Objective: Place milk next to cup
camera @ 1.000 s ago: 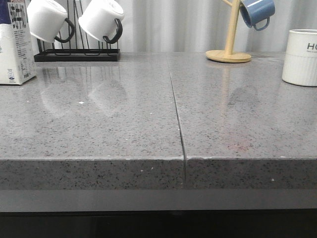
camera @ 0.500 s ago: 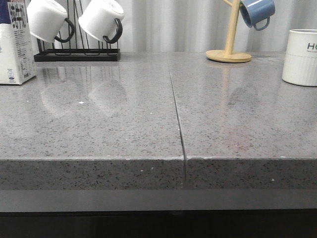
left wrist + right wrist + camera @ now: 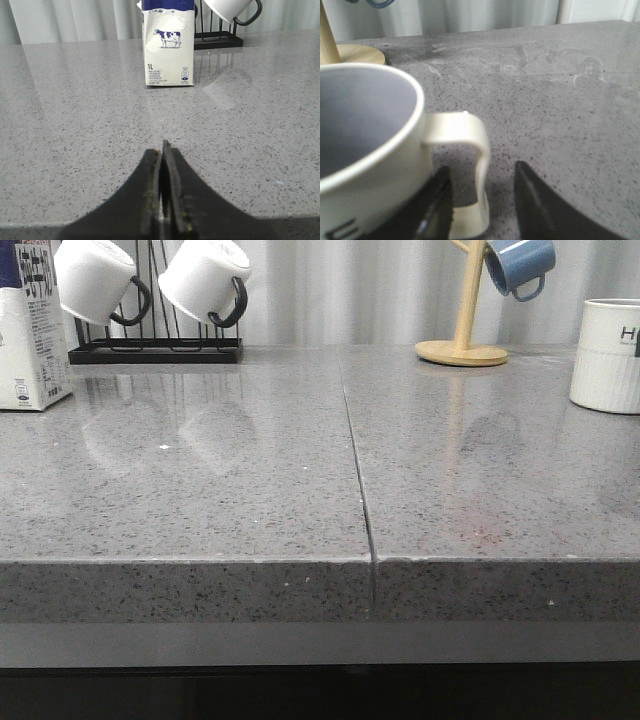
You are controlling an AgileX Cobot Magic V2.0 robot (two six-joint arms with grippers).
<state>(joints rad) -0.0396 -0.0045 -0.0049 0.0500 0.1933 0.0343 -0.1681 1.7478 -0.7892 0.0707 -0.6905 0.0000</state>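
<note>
Right gripper [image 3: 482, 200] open, fingers straddling cream-white ribbed mug's [image 3: 367, 150] handle | left gripper [image 3: 162, 190] closed, empty, facing white blue-topped milk carton [image 3: 168, 47]

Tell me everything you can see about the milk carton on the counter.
The milk carton is a tall white box, apparently cardboard, with a dark blue top, a small cow picture, "1L" and fine black print on its sides. Its front face looks slightly creased. It stands upright on the grey speckled counter, at the far left in the front view, beside the black mug rack. Nothing grips it: the left gripper sits shut, well short of it. Its top is cut off in both views.
</note>
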